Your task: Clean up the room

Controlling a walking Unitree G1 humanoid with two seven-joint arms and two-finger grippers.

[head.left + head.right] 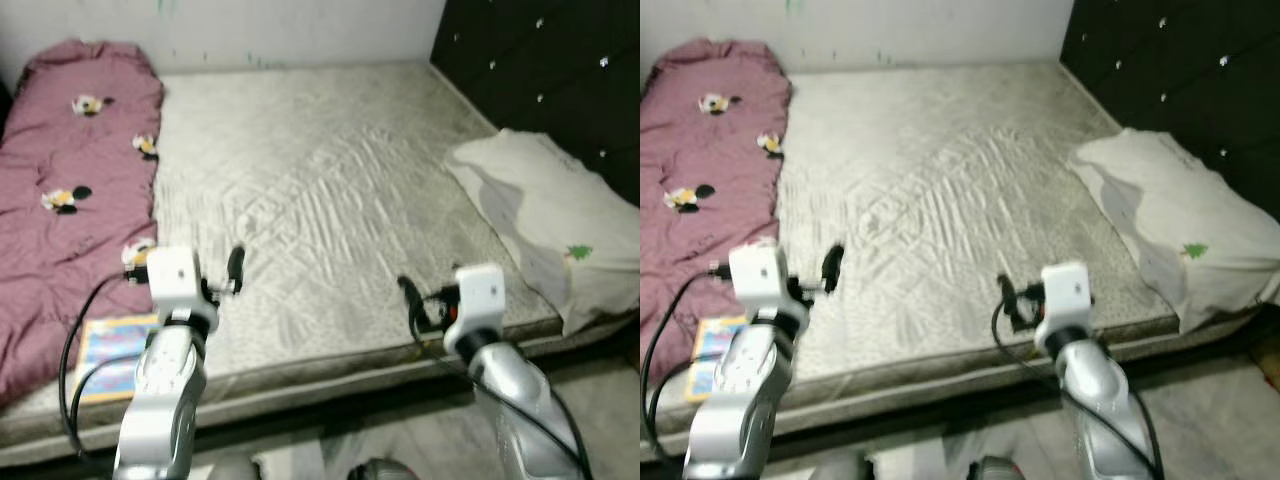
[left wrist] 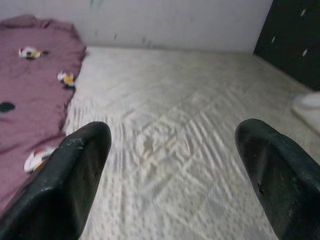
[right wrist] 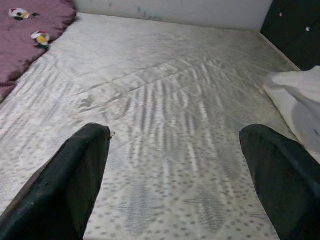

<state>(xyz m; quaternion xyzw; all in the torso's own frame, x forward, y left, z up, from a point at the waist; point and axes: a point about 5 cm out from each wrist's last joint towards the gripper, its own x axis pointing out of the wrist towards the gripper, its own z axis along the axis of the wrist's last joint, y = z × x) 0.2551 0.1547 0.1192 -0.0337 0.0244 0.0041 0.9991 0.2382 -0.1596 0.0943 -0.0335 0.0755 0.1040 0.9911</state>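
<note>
Grey quilted mattress is taking up centre frame, wrinkled mid-surface. Maroon cartoon-print comforter is lying along the left edge; white pillow is sitting at right, overhanging the near corner by the black tufted headboard. Colourful book is lying lower left, just beside the comforter. Left gripper and right gripper are hovering over the near edge, both spread wide and holding nothing. Risks, my read: pillow is sliding off if bumped; left arm's cable is hanging near the book and could snag it during a reach.
</note>
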